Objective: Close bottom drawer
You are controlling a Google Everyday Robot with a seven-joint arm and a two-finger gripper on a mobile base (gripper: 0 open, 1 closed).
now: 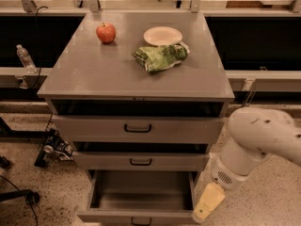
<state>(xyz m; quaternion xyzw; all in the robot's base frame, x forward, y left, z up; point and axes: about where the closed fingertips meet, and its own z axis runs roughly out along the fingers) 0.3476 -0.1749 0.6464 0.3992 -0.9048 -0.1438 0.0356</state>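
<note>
My gripper (208, 208) hangs low by the front right corner of the grey cabinet (136, 79); whether it is open or closed, I cannot tell. The bottom drawer (141, 194) stands pulled out just to its left. Well above it, an apple (106, 32), a plate (162, 36) and a green bag (161, 57) sit on top.

You see on cabinet top (103, 74): red apple (106, 32) 11 o'clock | white plate (162, 36) 1 o'clock | green bag (161, 57) touching plate; left of cabinet: water bottle (25, 58)
</note>
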